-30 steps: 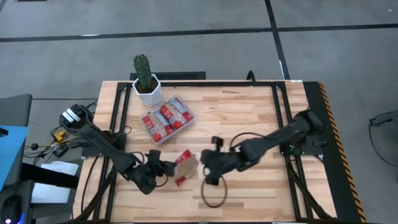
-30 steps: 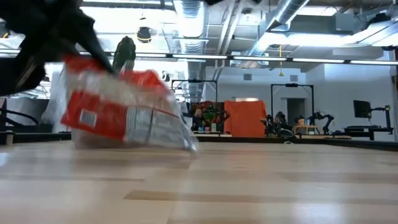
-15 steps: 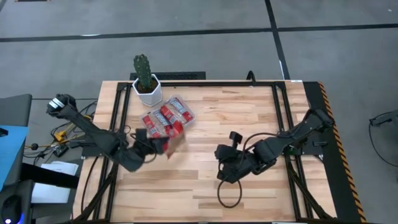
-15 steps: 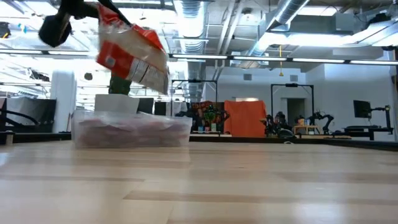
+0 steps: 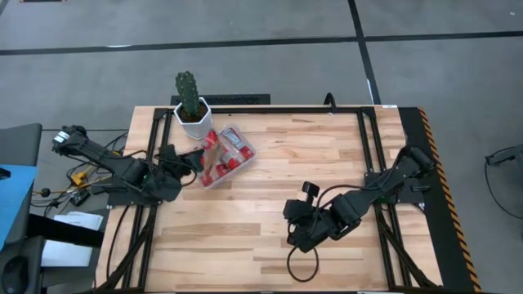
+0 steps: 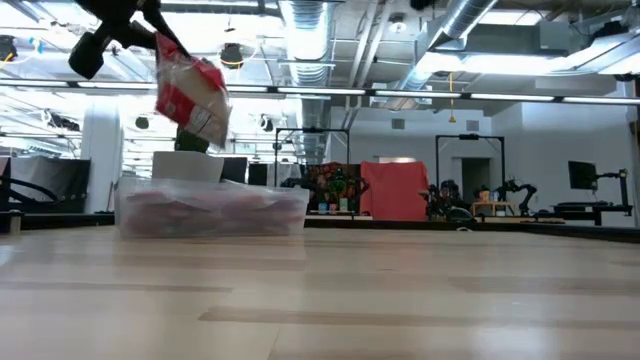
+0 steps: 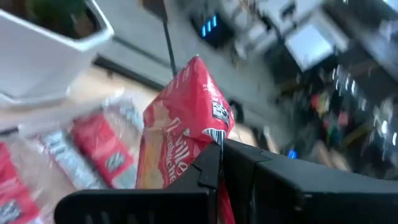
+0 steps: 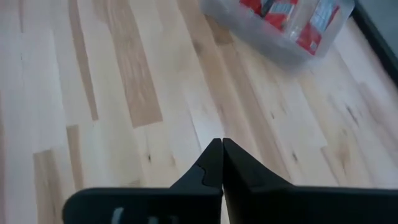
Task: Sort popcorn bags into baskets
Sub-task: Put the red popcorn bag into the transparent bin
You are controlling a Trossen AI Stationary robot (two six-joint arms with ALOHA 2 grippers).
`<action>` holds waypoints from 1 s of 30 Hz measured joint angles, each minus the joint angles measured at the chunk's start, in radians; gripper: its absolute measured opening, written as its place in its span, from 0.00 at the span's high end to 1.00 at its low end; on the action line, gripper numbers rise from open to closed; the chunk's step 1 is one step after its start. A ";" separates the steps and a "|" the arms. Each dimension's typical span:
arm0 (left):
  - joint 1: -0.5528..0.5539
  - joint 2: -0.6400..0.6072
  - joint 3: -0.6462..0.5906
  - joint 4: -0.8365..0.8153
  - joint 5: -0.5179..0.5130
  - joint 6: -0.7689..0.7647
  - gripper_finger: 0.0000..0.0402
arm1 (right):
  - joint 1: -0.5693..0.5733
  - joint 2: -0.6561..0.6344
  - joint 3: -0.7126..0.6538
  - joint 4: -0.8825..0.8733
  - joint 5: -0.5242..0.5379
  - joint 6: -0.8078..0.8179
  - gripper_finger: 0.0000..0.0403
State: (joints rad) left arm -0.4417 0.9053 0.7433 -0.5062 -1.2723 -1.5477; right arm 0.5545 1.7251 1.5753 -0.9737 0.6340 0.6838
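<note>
**Left tool held a popcorn bag above the tray**

The left tool [image 5: 198, 153] gripped one red popcorn bag [image 7: 186, 118] between closed fingers and held it in the air over the clear tray [image 5: 245, 155], at the tray's end nearer the left edge of the surface [image 5: 327, 163]. In the low view the bag [image 6: 192, 90] hung clear above the tray [image 6: 212, 208], tilted, with one end pinched in the tool [image 6: 150, 30]. The tray sat near the far left corner of the surface, angled to the edges, and held several more red bags [image 5: 231, 151] lying flat. A white pot with a cactus [image 5: 192, 110] stood just beside the tray, at the far edge.

The right tool [image 5: 296, 235] waited over bare wood toward the near edge, around the middle of the surface, well apart from the tray. Its fingers [image 8: 211, 165] were pressed together with nothing between them.
</note>
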 joint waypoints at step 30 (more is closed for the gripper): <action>0.089 0.290 -0.092 -0.079 0.005 -0.691 0.97 | 0.002 0.015 0.001 -0.010 -0.004 0.035 0.90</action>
State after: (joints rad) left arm -0.3526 1.1957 0.6514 -0.5847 -1.2673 -2.2392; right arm 0.5561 1.7401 1.5764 -0.9840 0.6296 0.7189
